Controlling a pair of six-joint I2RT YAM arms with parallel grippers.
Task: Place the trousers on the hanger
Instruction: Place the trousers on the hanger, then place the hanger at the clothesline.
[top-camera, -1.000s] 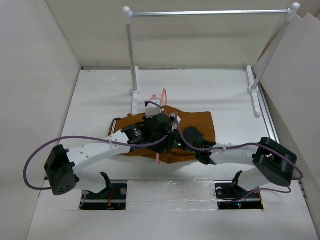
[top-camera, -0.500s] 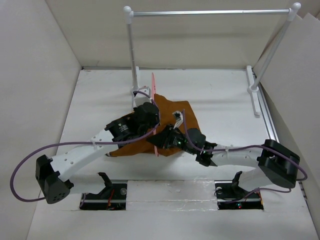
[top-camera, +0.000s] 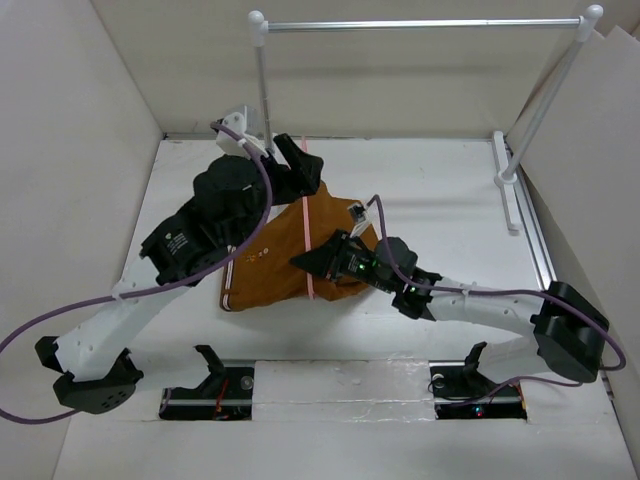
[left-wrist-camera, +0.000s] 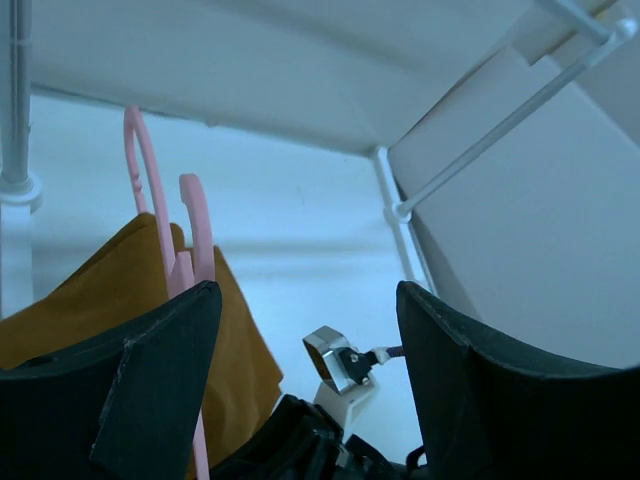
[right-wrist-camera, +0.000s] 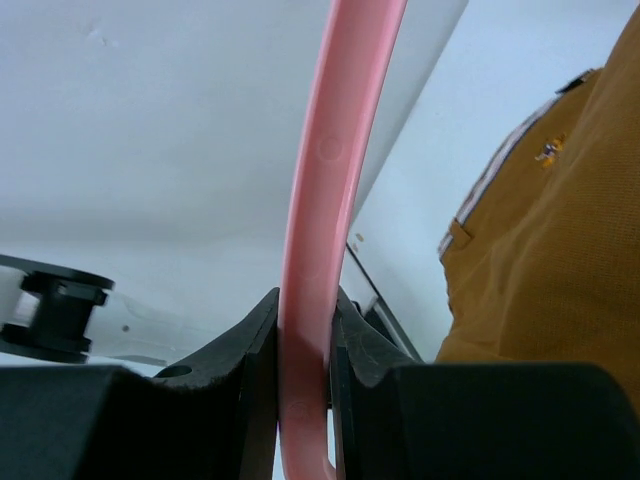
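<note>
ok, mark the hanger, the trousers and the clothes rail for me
hanger (right-wrist-camera: 325, 180): right wrist view, mid-length of its pink bar.
trousers (top-camera: 270, 270): top external view, brown cloth left of the pink bar.
clothes rail (top-camera: 420, 24): top external view, middle of the horizontal silver bar.

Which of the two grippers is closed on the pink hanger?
The right gripper: it clamps the bar of the hanger. The left gripper stands open, its gap empty.
</note>
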